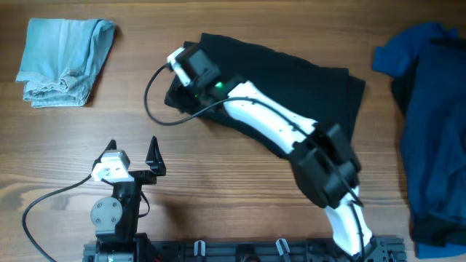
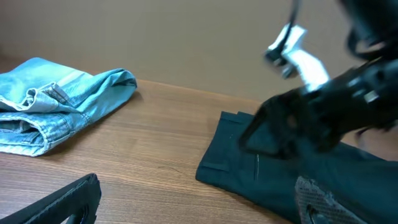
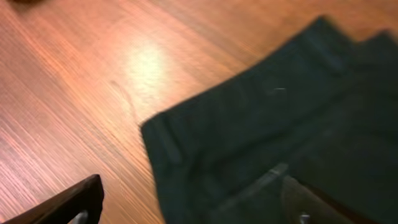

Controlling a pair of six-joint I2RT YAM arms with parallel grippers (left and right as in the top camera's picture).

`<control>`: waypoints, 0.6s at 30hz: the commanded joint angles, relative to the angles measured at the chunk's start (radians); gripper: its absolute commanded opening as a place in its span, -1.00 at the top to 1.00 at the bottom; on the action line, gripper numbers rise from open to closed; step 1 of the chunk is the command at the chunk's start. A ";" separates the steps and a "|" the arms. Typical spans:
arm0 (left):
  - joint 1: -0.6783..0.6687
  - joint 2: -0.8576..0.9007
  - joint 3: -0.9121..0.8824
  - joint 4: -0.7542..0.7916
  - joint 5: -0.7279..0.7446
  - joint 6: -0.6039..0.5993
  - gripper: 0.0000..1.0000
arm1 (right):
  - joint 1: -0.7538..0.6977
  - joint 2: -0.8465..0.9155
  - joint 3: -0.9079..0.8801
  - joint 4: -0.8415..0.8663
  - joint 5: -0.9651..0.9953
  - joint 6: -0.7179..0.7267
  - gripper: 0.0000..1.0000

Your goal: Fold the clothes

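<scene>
Ahead and left of the left gripper, whose fingers are spread on nothing, a light-blue denim piece lies folded. The right gripper hovers with fingers spread wide, pinching nothing, directly over the left edge of the black garment. The garment lies flat beneath it, doubled into a rough rectangle with a stitched hem showing. This fold looks laid. I judge the next move needs a lift clear, then a reach far to that gripper's right for the royal-blue heap.
</scene>
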 commanded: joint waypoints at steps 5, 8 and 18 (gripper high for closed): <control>0.006 -0.007 -0.005 -0.004 0.015 0.016 -0.99 | -0.228 -0.346 0.046 -0.234 0.040 -0.034 -0.86; 0.006 -0.007 -0.005 -0.004 0.015 0.016 -1.00 | -0.365 -0.394 0.046 -0.363 0.037 -0.049 -0.86; 0.006 -0.007 -0.005 -0.004 0.015 0.016 -1.00 | -0.782 -0.310 0.034 -0.552 -0.141 -0.357 -0.66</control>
